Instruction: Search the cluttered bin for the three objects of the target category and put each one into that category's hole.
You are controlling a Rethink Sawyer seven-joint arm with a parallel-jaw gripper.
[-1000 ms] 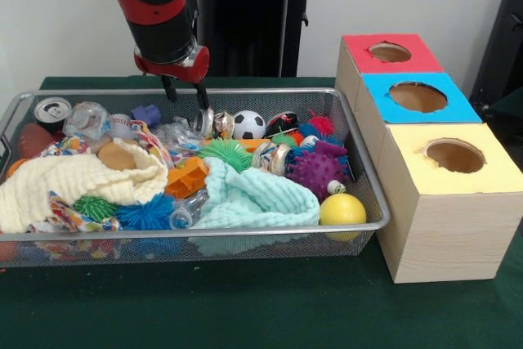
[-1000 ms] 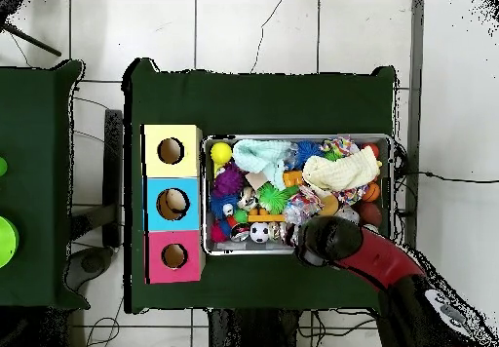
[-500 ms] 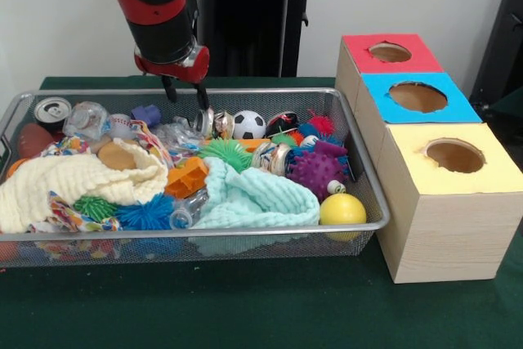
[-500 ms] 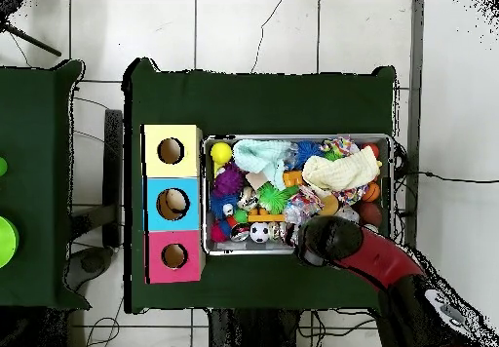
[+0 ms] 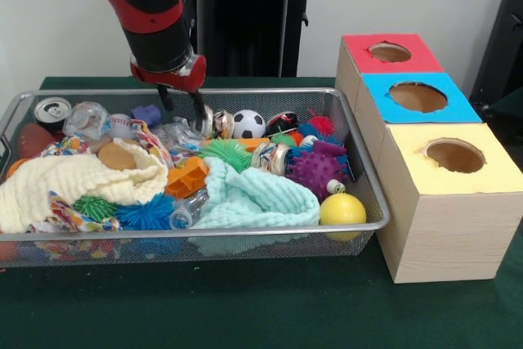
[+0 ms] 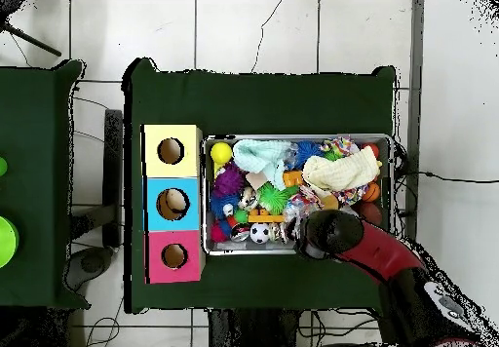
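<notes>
Pincer (image 5: 181, 109) parted, pointing down

No text, label, brand, number or sign can be read in either view. The three boxes (image 5: 425, 145) have plain red, blue and yellow tops without lettering. The can (image 5: 52, 111) in the bin (image 5: 245, 239) shows only its lid, and any print on the crushed cans and wrappers is too small to make out.
</notes>
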